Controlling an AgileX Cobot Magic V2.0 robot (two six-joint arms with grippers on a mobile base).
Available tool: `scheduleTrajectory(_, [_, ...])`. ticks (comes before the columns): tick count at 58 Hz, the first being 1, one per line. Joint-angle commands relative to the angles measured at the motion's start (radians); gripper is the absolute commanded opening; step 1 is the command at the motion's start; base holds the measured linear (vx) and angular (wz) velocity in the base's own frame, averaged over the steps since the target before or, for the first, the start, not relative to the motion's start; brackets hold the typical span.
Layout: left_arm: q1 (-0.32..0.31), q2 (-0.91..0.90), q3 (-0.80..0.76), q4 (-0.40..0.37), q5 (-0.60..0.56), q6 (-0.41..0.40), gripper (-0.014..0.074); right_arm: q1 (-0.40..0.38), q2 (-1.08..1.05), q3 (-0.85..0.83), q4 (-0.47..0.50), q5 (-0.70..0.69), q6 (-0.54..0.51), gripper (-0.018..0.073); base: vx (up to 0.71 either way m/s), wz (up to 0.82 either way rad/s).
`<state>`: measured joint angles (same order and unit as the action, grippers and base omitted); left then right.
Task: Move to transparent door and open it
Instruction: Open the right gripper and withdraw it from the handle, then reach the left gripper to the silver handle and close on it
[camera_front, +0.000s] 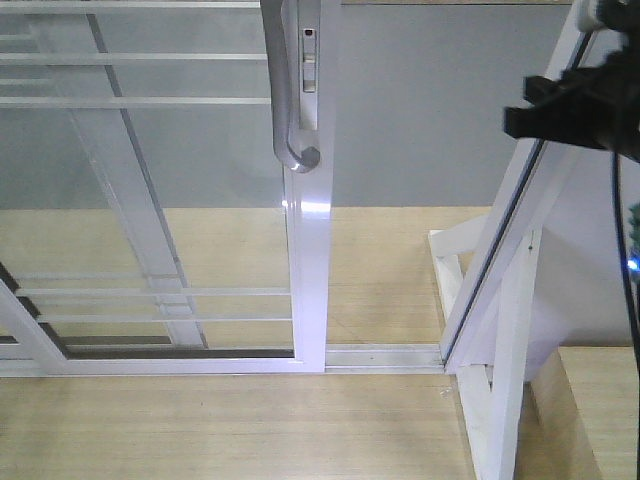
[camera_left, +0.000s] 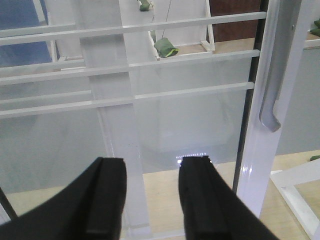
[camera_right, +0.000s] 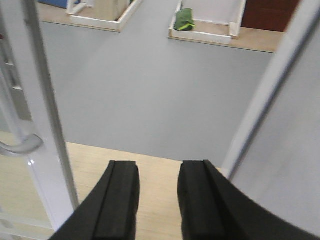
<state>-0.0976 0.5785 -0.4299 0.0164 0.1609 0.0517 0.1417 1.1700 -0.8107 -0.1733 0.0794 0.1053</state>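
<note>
The transparent door is a white-framed glass panel with thin horizontal white bars. Its stile carries a curved grey pull handle. A gap stands between the stile and the slanted white frame post to the right. My left gripper is open and empty, facing the glass, with the handle up to its right. My right gripper is open and empty, pointing into the gap, with the stile and handle to its left. The right arm shows at upper right in the front view.
The door's floor track runs along the light wooden platform. A white wooden brace stands at the right post. Beyond the door is grey floor, with white-edged trays holding a green object, also visible in the left wrist view.
</note>
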Motion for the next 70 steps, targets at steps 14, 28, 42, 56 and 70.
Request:
scheduleTrajectory(14, [-0.082, 0.170, -0.044, -0.010, -0.223, -0.008, 0.0417, -0.152, -0.425, 0.228, -0.016, 0.020, -0.002, 0.0302, 0.00, 0.00])
scheduleTrajectory(28, [-0.237, 0.457, -0.129, -0.010, -0.474, -0.009, 0.0417, -0.152, -0.516, 0.263, -0.016, 0.120, -0.005, 0.0302, 0.00, 0.00])
scheduleTrajectory(42, [-0.301, 0.761, -0.338, -0.009, -0.583, -0.009, 0.0417, -0.152, -0.516, 0.265, -0.016, 0.137, -0.005, 0.0302, 0.00, 0.00])
scheduleTrajectory(56, [-0.313, 1.001, -0.570, -0.010, -0.616, -0.010, 0.0426, -0.152, -0.516, 0.265, -0.016, 0.137, -0.006, 0.0302, 0.00, 0.00])
scheduleTrajectory(70, [-0.321, 1.148, -0.731, -0.010, -0.662, -0.097, 0.0486, -0.152, -0.516, 0.265, -0.016, 0.146, -0.030, 0.0302, 0.00, 0.00])
